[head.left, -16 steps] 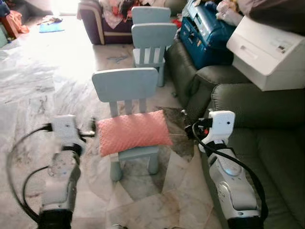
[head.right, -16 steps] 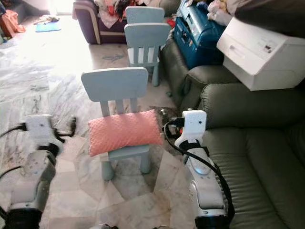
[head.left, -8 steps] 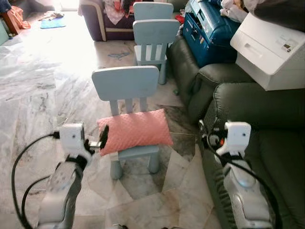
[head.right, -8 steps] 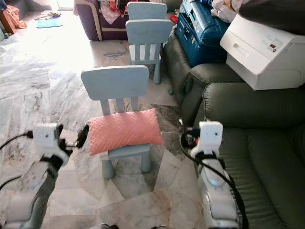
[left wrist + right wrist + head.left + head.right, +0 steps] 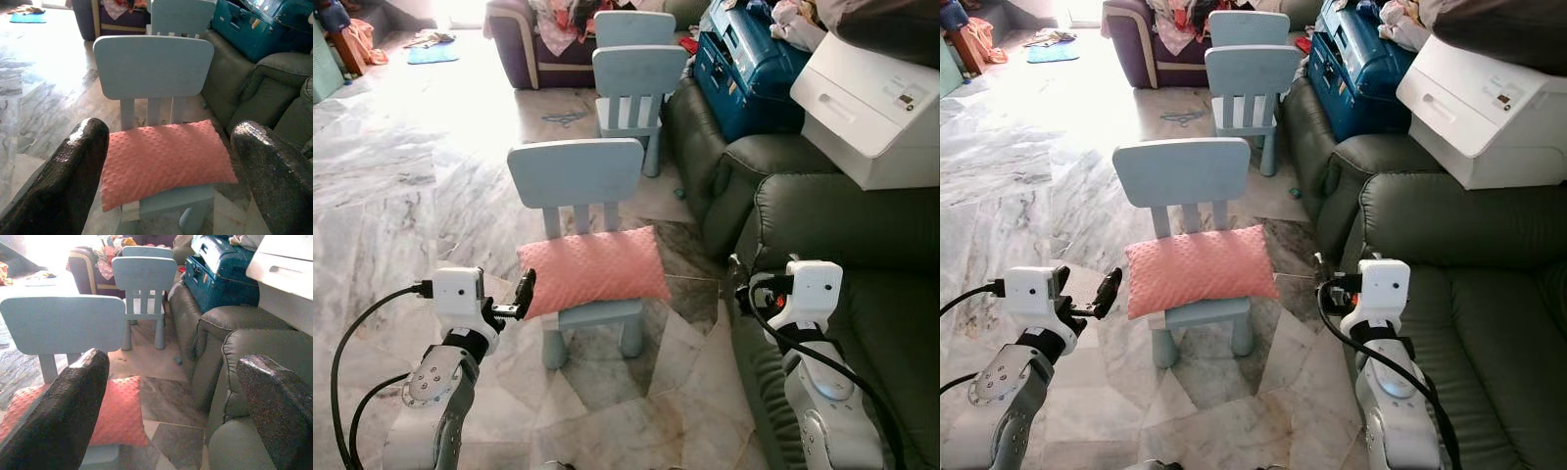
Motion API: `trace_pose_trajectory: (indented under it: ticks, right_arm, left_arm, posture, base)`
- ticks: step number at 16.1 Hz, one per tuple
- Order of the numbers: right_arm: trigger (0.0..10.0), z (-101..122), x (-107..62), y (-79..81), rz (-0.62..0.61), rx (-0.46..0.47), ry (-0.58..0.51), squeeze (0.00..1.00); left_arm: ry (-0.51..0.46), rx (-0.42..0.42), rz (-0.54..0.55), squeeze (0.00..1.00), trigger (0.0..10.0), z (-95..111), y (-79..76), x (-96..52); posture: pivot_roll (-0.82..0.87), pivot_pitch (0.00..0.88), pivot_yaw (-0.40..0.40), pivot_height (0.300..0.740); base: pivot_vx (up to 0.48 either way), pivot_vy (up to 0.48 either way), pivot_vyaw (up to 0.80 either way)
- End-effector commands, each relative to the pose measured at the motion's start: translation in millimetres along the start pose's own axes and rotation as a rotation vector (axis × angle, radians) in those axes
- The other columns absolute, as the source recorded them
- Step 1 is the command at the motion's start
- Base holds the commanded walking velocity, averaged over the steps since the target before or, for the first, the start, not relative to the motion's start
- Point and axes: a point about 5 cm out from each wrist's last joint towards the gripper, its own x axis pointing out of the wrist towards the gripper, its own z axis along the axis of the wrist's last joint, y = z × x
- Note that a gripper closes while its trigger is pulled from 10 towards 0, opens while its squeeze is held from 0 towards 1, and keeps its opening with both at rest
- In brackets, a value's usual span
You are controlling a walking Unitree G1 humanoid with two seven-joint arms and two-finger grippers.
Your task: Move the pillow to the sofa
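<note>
Just beyond the left pincer [image 5: 522,294], in the left eye view, the pink pillow [image 5: 593,270] lies flat on the small blue chair [image 5: 576,176]; the right pincer [image 5: 1322,284] hangs beside the grey sofa [image 5: 1469,294]. Through the left wrist view, wide-spread fingers [image 5: 68,171] frame the pillow, gripping nothing. Through the right wrist view, the fingers [image 5: 63,406] stand wide apart and empty, pillow to one side, sofa to the other.
</note>
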Motion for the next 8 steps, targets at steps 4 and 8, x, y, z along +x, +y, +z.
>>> trace_pose_trajectory:
  ticks: [4,8]
  right_arm:
    - [10.0,6.6,4.0,5.3,0.016,0.013,-0.015,0.00]
    - [10.0,7.3,5.2,5.7,0.025,0.010,-0.015,0.00]
  left_arm:
    - [-0.044,-0.028,-0.010,0.00,10.0,8.3,-0.4,3.7]
    - [-0.040,-0.036,-0.005,0.00,10.0,7.3,-0.2,3.4]
  posture:
    - [-0.06,0.088,-0.035,0.740]
    - [-0.06,0.093,-0.038,0.740]
  base:
    - [0.255,0.144,0.00]
    - [0.385,0.286,0.00]
